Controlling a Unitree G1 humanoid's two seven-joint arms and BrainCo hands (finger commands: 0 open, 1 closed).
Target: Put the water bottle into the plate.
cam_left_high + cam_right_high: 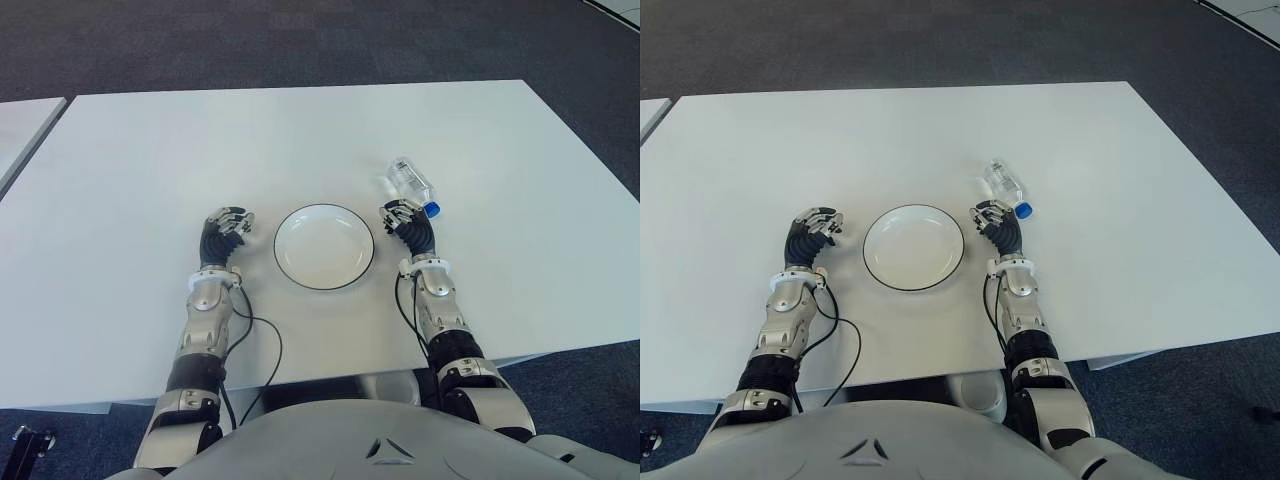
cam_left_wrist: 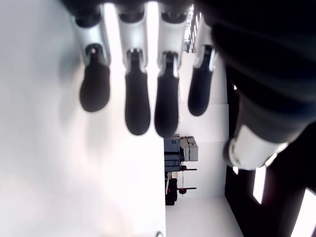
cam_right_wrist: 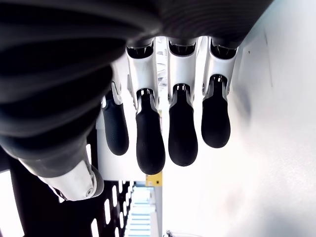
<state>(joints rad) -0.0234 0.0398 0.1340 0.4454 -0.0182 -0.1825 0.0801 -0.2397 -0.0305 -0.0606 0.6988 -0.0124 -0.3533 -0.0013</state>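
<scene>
A clear water bottle (image 1: 409, 184) with a blue cap lies on its side on the white table (image 1: 300, 130), just beyond and right of my right hand (image 1: 398, 215). A white plate (image 1: 323, 246) with a dark rim sits between my two hands and has nothing in it. My right hand shows right of the plate, its fingers relaxed and holding nothing; in the right wrist view the fingers (image 3: 182, 128) hang loose over the table. My left hand (image 1: 230, 222) shows left of the plate, with its fingers (image 2: 138, 98) also loose and holding nothing.
Black cables (image 1: 255, 340) trail from my left forearm near the table's front edge. Another white table's corner (image 1: 25, 125) shows at the far left. Dark carpet (image 1: 300, 40) surrounds the table.
</scene>
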